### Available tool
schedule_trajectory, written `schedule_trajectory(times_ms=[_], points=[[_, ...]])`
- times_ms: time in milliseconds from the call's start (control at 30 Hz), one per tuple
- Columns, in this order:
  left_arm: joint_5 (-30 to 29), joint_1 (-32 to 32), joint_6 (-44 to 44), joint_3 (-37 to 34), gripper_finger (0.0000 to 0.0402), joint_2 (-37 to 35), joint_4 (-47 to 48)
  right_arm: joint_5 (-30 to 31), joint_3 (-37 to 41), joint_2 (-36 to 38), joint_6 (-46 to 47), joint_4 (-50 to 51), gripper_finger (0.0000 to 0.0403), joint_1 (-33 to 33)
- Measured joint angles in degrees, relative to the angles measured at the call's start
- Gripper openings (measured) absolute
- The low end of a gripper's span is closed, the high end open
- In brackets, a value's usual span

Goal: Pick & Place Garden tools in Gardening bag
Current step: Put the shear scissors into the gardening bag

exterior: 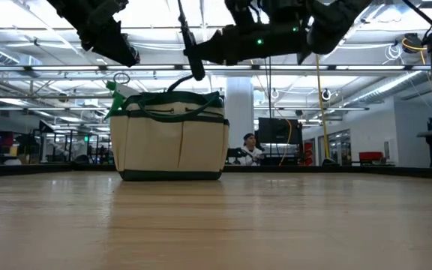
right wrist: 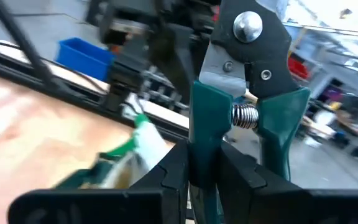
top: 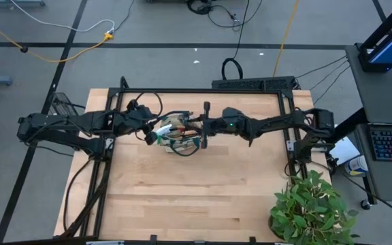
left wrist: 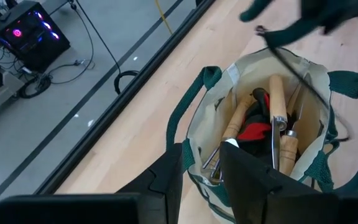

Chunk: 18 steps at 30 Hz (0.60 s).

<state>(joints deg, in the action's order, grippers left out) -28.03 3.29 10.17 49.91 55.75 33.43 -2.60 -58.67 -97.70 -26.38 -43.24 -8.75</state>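
Matt cloth gardening bag [exterior: 172, 135] on smooth wooden table [exterior: 276, 225].

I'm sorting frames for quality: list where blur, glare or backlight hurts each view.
Low view: bright ceiling lights silhouette both arms above the gardening bag. Right wrist view: table and background smeared; only the pruning shears in the right gripper are sharp. Left wrist view: far arm blurred. High view: evenly lit.

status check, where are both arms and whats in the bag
Right pincer shut on green-handled pruning shears, above the gardening bag. Left pincer open over the bag's rim. Wooden-handled tools already inside. Nothing blocking.
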Motion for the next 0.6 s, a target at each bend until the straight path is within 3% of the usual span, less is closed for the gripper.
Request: schedule_trajectory(times_ms=[300,600], points=[[0.01,0.00,-1.01,0.00,0.0113,0.00,0.04,10.48,-0.13,-4.56,-6.26,-7.00,0.0057,-0.57],[0.02,0.00,-1.00,0.00,0.0113,0.00,0.28,5.80,-0.13,-4.58,4.02,1.35,0.0058,0.04]])
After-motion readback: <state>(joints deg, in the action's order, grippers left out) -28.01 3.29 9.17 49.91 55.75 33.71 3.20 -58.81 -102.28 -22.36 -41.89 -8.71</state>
